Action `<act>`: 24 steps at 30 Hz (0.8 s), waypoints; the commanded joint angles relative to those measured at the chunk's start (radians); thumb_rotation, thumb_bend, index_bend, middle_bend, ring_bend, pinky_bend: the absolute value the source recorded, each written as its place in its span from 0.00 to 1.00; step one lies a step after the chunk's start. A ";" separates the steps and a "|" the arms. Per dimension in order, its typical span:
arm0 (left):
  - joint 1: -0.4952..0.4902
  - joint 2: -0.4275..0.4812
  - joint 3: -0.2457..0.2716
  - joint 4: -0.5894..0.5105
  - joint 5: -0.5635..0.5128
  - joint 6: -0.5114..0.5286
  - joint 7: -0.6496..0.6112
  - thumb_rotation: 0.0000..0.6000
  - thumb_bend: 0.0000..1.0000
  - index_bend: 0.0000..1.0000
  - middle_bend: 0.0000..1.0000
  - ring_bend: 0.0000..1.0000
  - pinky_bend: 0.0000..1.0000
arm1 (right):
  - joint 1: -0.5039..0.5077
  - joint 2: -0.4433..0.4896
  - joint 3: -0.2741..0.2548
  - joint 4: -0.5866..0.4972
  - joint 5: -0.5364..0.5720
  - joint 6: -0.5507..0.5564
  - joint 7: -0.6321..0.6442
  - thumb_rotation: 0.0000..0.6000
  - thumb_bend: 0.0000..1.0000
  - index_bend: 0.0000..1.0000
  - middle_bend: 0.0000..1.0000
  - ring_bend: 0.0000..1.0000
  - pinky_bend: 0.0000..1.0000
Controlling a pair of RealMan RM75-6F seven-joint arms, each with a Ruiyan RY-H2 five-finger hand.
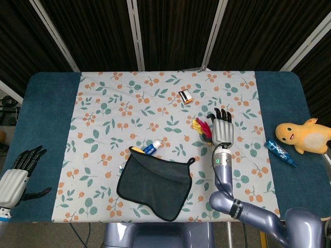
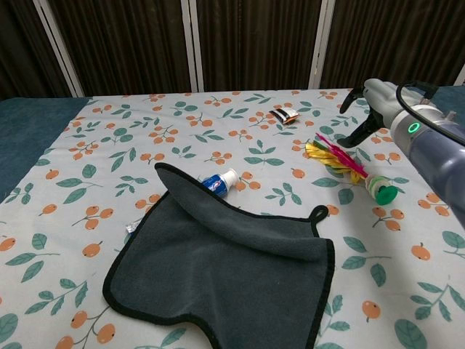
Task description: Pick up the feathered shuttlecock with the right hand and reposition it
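Observation:
The feathered shuttlecock (image 2: 347, 166) lies on its side on the floral tablecloth, its red and yellow feathers pointing left and its green base (image 2: 382, 192) toward the right front. In the head view only its feathers (image 1: 200, 125) show, beside my right hand (image 1: 223, 127). My right hand (image 2: 372, 110) hovers just above and behind it with fingers apart, holding nothing and not touching it. At the table's near left corner my left hand (image 1: 17, 175) rests open over the blue surface, far from the shuttlecock.
A dark grey cloth (image 2: 218, 269) lies at the front centre, with a small toothpaste tube (image 2: 219, 182) at its back edge. A small wrapped packet (image 2: 285, 115) sits further back. A yellow plush toy (image 1: 302, 136) and a blue packet (image 1: 280, 151) lie at the right.

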 commanded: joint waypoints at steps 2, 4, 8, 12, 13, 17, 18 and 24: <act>-0.002 -0.001 0.000 -0.002 -0.001 -0.004 0.002 1.00 0.18 0.00 0.00 0.00 0.00 | 0.033 -0.060 0.032 0.095 0.043 -0.020 0.046 1.00 0.16 0.31 0.08 0.00 0.00; -0.003 -0.001 -0.001 -0.003 -0.002 -0.004 0.004 1.00 0.18 0.00 0.00 0.00 0.00 | 0.041 -0.082 0.039 0.131 0.058 -0.029 0.059 1.00 0.16 0.31 0.08 0.00 0.00; -0.003 -0.002 -0.001 -0.003 -0.002 -0.005 0.005 1.00 0.18 0.00 0.00 0.00 0.00 | 0.061 -0.119 0.050 0.202 0.073 -0.045 0.078 1.00 0.16 0.32 0.10 0.00 0.00; -0.003 -0.002 -0.001 -0.002 -0.005 -0.004 0.003 1.00 0.18 0.00 0.00 0.00 0.00 | 0.082 -0.146 0.074 0.257 0.084 -0.060 0.109 1.00 0.17 0.37 0.13 0.00 0.00; -0.003 -0.002 -0.002 -0.002 -0.006 -0.004 0.003 0.99 0.18 0.00 0.00 0.00 0.00 | 0.087 -0.152 0.078 0.271 0.085 -0.064 0.113 1.00 0.17 0.37 0.13 0.00 0.00; -0.003 -0.001 -0.003 0.000 -0.011 -0.006 0.000 1.00 0.18 0.00 0.00 0.00 0.00 | 0.114 -0.180 0.087 0.341 0.080 -0.090 0.139 1.00 0.17 0.40 0.15 0.00 0.00; -0.003 -0.001 -0.003 0.000 -0.013 -0.006 0.000 1.00 0.18 0.00 0.00 0.00 0.00 | 0.119 -0.185 0.090 0.354 0.079 -0.095 0.145 1.00 0.17 0.41 0.16 0.00 0.00; -0.005 0.000 -0.005 -0.001 -0.024 -0.014 0.000 1.00 0.18 0.00 0.00 0.00 0.00 | 0.144 -0.213 0.098 0.415 0.075 -0.122 0.170 1.00 0.17 0.42 0.17 0.00 0.00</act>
